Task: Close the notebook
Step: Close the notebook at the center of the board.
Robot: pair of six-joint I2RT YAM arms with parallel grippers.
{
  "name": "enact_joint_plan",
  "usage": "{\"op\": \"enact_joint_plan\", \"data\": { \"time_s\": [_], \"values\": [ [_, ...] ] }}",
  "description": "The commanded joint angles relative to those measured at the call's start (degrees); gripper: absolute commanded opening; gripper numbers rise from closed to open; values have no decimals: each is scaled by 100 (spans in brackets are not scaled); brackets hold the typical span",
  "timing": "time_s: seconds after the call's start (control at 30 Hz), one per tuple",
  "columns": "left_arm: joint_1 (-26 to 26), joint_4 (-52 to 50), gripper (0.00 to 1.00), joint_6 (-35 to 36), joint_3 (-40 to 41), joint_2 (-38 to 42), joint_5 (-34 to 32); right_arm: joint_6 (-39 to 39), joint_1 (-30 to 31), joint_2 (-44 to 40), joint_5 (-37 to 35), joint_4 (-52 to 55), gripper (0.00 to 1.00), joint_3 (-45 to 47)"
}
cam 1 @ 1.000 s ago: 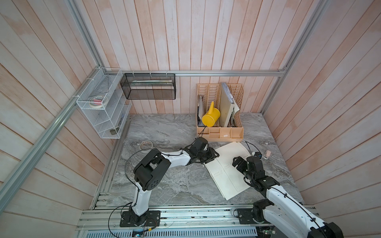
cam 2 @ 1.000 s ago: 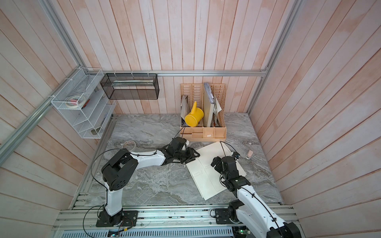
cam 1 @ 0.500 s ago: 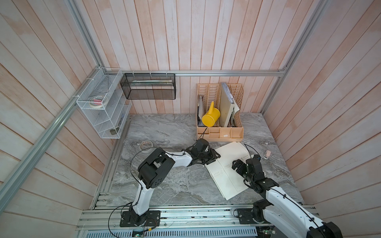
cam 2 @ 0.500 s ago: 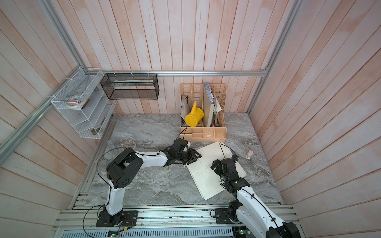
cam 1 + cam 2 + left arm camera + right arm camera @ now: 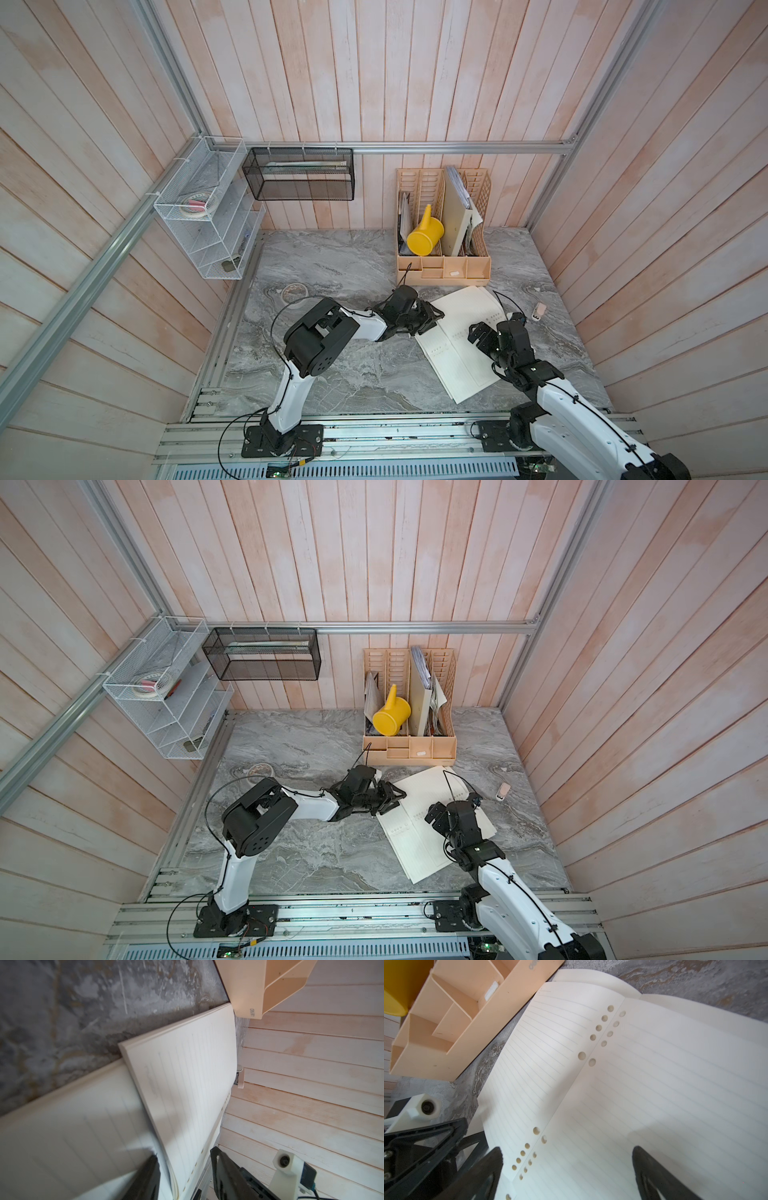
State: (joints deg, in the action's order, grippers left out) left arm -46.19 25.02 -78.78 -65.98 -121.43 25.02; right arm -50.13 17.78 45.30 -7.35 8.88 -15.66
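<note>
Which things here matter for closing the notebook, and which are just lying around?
Job in hand:
notebook
left gripper
right gripper

Lying about:
desk organizer
yellow watering can
black mesh basket
white wire shelf

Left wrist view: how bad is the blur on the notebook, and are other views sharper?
Left wrist view: the near page of the notebook is soft and shadowed, the lifted stack's edge sharp. Right wrist view: ruled lines and holes crisp, soft shadow bands. Both top views: even light, sharp, no glare.
</note>
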Motion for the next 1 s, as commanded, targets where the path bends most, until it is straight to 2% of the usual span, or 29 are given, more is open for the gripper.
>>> {"op": "enact_joint_plan", "data": {
  "time_s": [0.0,0.57,0.63,0.73,0.8,0.87,0.97],
  "values": [
    [-34,114,47,-269,120,-265,-150,-59,32,-68,56,186,98,88],
    [-89,513,45,9,131,-662,-392,-93,32,128,276,-95,98,211],
    [-95,577,36,159,126,-663,-400,-118,32,132,297,-109,98,238],
    [-127,686,17,314,184,-613,-417,-129,32,120,302,-129,98,273],
    [-145,742,9,392,242,-576,-445,-132,32,109,310,-147,98,284],
    [-153,895,3,401,327,-558,-434,-135,32,120,323,-161,98,291],
    [-179,1220,0,392,503,-503,-420,-107,32,120,333,-117,98,250]
  ]
}}
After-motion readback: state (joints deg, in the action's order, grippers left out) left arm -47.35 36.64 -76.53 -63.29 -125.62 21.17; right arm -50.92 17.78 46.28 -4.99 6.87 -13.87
